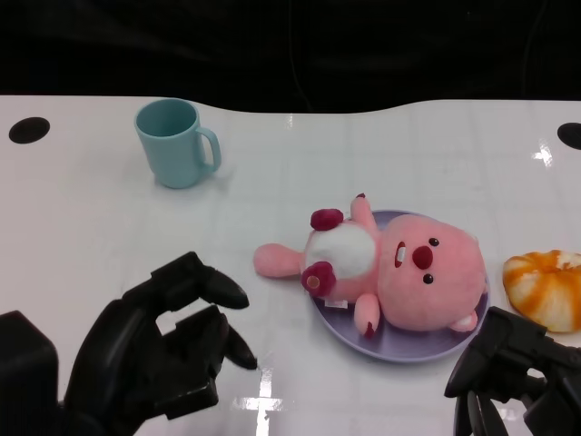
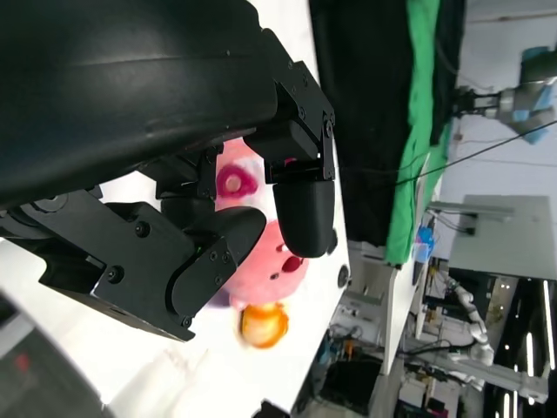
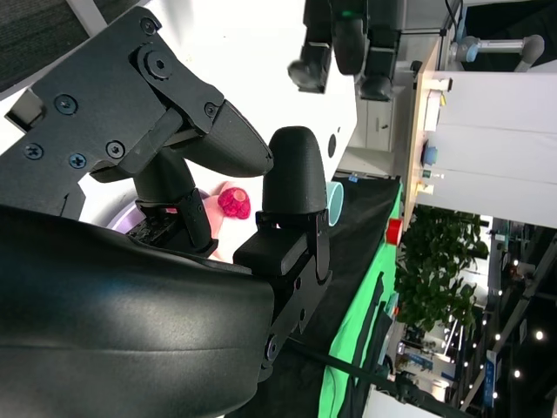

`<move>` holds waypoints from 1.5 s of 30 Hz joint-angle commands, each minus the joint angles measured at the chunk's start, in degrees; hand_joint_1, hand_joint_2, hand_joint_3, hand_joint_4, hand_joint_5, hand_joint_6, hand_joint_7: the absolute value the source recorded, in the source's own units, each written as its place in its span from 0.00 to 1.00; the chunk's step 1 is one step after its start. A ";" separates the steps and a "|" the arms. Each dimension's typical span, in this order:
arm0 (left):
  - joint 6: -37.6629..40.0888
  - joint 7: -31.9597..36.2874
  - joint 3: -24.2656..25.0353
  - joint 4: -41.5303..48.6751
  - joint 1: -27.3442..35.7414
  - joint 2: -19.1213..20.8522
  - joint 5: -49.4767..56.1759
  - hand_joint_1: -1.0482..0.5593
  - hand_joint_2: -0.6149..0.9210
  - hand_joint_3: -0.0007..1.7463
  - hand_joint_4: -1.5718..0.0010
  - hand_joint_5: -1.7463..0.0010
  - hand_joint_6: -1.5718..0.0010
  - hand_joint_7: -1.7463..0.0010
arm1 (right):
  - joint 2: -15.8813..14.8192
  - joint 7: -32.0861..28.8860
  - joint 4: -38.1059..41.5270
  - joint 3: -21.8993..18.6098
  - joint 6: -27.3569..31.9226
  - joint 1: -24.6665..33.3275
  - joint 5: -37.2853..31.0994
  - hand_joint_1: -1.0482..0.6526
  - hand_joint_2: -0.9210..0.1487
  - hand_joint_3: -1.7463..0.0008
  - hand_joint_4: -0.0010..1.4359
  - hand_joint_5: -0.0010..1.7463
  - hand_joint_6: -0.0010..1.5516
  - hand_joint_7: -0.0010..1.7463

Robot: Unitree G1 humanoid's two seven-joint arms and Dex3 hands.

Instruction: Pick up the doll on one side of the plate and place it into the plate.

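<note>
The doll (image 1: 399,272) lies mostly on the plate (image 1: 427,350); we keep both empty hands, left (image 1: 159,354) and right (image 1: 513,377), fingers apart, clear of it, nudging nothing.

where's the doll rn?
Head view: the pink doll lies on the purple plate, right of centre, between the teal mug and the orange bun.

One doll (image 1: 399,268), one plate (image 1: 413,346), one mug (image 1: 174,142), one bun (image 1: 546,288).
</note>
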 commanded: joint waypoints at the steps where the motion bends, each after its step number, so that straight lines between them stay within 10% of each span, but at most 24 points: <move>1: 4.24 1.43 1.35 -3.20 1.45 0.45 -2.47 0.58 0.72 0.79 0.52 0.00 0.62 0.09 | -0.53 0.02 -0.39 -0.37 0.29 -0.02 0.67 0.50 0.48 0.16 0.49 1.00 0.37 0.90; 45: 13.44 -3.98 4.09 5.50 -0.79 0.31 -7.69 0.55 0.67 0.82 0.44 0.00 0.55 0.02 | -0.99 1.53 3.84 -2.18 -4.63 -0.38 0.85 0.54 0.50 0.15 0.51 1.00 0.40 0.89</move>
